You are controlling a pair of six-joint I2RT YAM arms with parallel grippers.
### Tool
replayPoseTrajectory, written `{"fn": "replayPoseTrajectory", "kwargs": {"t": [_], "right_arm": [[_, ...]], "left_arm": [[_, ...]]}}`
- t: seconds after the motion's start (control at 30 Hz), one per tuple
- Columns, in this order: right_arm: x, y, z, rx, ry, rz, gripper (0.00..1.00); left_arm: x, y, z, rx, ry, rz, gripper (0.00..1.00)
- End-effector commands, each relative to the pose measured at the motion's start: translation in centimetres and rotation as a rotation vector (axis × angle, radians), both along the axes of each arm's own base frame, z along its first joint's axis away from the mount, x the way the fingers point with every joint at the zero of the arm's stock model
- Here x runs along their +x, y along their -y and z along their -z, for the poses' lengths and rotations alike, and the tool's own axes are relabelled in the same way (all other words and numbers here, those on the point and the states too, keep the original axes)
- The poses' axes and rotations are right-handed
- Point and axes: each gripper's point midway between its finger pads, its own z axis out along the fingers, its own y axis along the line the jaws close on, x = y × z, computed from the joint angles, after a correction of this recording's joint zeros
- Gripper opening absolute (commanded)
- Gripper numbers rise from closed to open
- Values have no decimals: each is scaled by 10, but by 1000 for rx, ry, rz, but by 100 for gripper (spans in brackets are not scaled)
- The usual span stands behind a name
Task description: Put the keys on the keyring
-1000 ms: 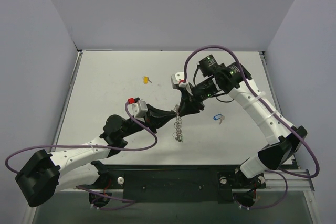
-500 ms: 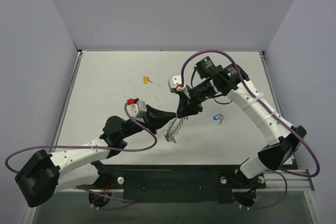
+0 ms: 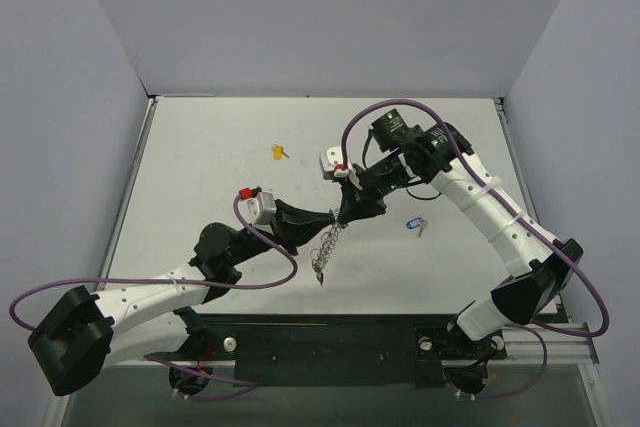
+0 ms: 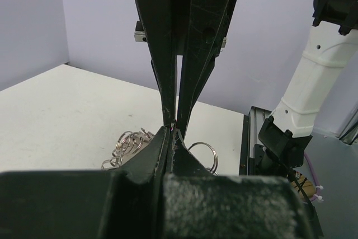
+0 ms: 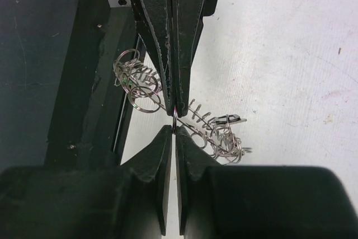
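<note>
The keyring (image 3: 325, 250) is a silvery chain of small rings hanging over the table's middle. My left gripper (image 3: 333, 218) and right gripper (image 3: 344, 214) meet tip to tip, and each is shut on a small ring of it. In the left wrist view my gripper (image 4: 173, 131) pinches the ring and loose rings (image 4: 127, 141) hang behind. In the right wrist view my gripper (image 5: 174, 129) holds it while the chain (image 5: 208, 125) trails left and right. A greenish bit (image 3: 320, 275) shows at the chain's low end. The blue key (image 3: 414, 226) lies to the right, the yellow key (image 3: 279, 153) at the back left.
The white table (image 3: 200, 177) has a raised edge on the left and a black rail (image 3: 330, 342) along the near edge, where both arm bases are bolted. Purple cables loop off both arms.
Both grippers have stayed nearly in place, still joined at the tips. The hanging chain swung left, stretched out, and now hangs down to the lower left.
</note>
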Motion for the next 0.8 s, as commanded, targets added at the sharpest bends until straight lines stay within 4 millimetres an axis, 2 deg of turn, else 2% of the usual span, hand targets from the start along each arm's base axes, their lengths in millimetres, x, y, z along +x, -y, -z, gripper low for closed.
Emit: {"fn": "replayPoseTrajectory", "kwargs": {"t": [0.0,0.4,0.53,0.77], "right_arm": [[-10,-1,2,-6,-30,-23,0],[-8,-8,-10,26,-70,48,0],[-8,-10,-9,31,-80,50,5],[-8,-13,-11,45,-95,45,7]], "left_arm": [[-5,-11,-39,-126,82,-22,0],[-3,-9,-28,-116,47,-16,0],[-3,-9,-29,-123,45,-15,0],[-3,-8,-30,-127,42,-11,0]]}}
